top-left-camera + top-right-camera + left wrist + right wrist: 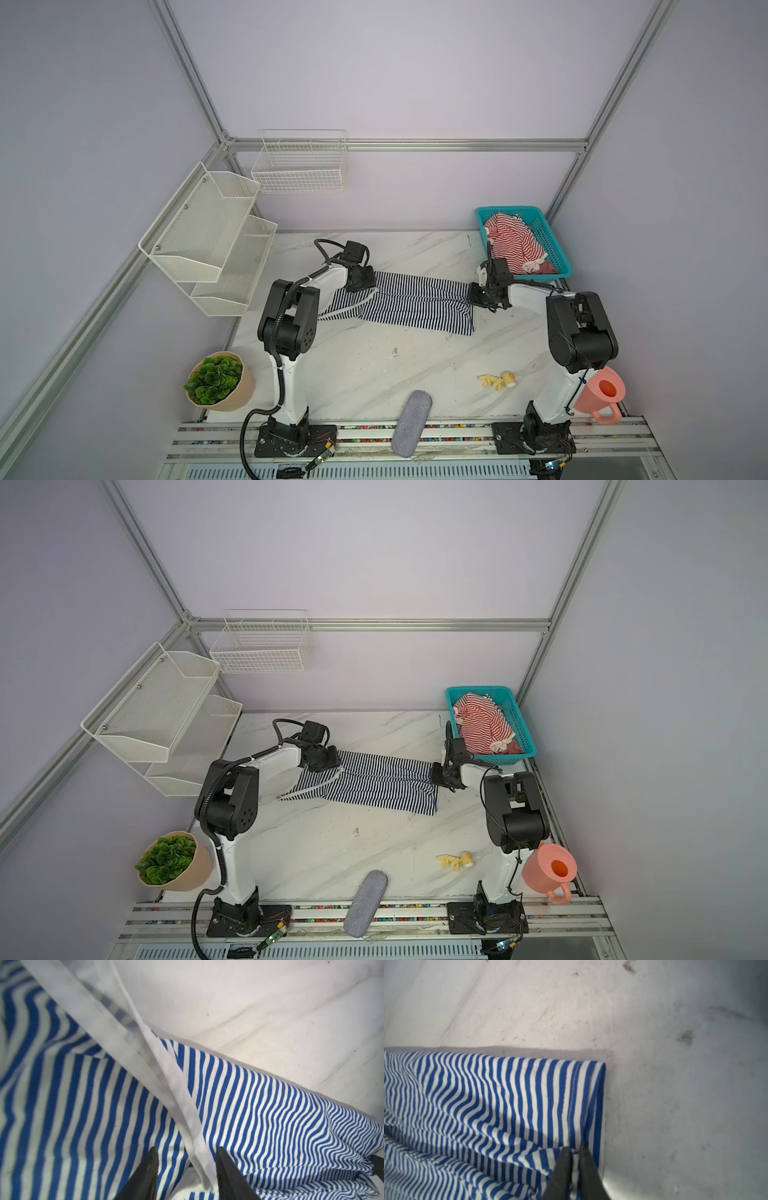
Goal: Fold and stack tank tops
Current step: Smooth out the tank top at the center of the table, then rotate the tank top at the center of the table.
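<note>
In a top view, one red-and-white striped knit tank top (515,245) is lying inside the teal plastic basket (550,239); one navy-and-white striped knit tank top (415,305) is lying on the marble table (374,374) beside it, left hand (361,282) and right hand (476,297) covering its ends. Left wrist: fingers (152,1167) are standing spread around white trim (166,1076). Right wrist: fingers (562,1167) are pinching the hem (598,1095).

This was a robotics lab cell, not a home: plain pale lavender panel walls (395,62) in an aluminium frame (457,145) boxed in a marble-print tabletop (374,365). A left arm (286,324) and a right arm (582,332) were bolted to slotted rails (457,446) at six o'clock, with a potted plant (218,382) at eight o'clock and a mesh shelf (208,237) at ten.
</note>
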Controlling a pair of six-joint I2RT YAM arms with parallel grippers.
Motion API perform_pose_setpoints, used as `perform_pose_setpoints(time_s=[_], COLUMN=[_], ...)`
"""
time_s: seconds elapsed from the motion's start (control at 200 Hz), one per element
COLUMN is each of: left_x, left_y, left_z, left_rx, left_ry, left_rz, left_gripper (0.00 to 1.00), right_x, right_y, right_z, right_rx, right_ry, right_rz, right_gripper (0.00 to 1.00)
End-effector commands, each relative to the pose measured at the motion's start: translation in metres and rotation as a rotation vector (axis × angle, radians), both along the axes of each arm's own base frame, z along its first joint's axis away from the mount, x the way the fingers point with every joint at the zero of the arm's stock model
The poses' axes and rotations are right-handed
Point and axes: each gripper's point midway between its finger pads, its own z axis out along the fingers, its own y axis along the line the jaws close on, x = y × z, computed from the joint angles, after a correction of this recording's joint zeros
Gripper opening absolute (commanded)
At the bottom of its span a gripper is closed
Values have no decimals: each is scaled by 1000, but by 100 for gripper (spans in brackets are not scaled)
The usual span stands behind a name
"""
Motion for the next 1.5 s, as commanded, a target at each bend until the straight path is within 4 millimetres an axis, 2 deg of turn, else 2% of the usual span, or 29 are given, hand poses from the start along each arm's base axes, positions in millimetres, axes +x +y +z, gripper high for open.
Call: perform_pose_setpoints(time_s=[0.0,0.105,0.18,0.275,0.37,0.495,0.54,0.59,0.635,0.72,0.83,0.97,1.095,1.265,1.415,1.495], left_x=[10,7,-1,-13,-25,-38,-41,-45,-48,-54,-58,-55,-47,-28,-4,11], left_y=[6,0,-12,-35,-57,-72,-71,-68,-65,-59,-53,-49,-46,-46,-54,-61], left_z=[64,90,94,86,62,22,8,-6,-16,-31,-44,-58,-67,-74,-70,-66], left_rx=[-17,-53,-68,-87,-95,-108,-105,-90,-74,-45,-7,54,128,192,198,194], left_ry=[-138,-180,-182,-152,-91,17,52,80,104,144,173,213,245,260,238,212], left_rz=[27,24,4,-43,-80,-89,-80,-66,-54,-46,-39,-53,-93,-155,-223,-257], left_gripper=[49,50,50,48,45,37,35,34,34,33,33,33,33,33,31,31], right_x=[-7,-3,1,6,13,23,27,31,34,37,36,24,7,-21,-48,-64], right_y=[-6,-4,-2,5,13,32,39,47,53,62,62,58,52,47,44,50], right_z=[21,46,63,79,82,66,57,47,36,19,-1,-26,-38,-31,-34,-35], right_rx=[-25,-10,9,39,61,73,63,53,47,21,-10,-41,-66,-87,-102,-90], right_ry=[-13,-67,-109,-148,-162,-133,-117,-97,-77,-38,6,72,118,141,180,196], right_rz=[-6,-6,-2,12,32,91,118,144,168,208,221,221,203,175,167,174], right_gripper=[25,34,36,37,36,28,23,13,8,7,8,9,10,9,10,9])
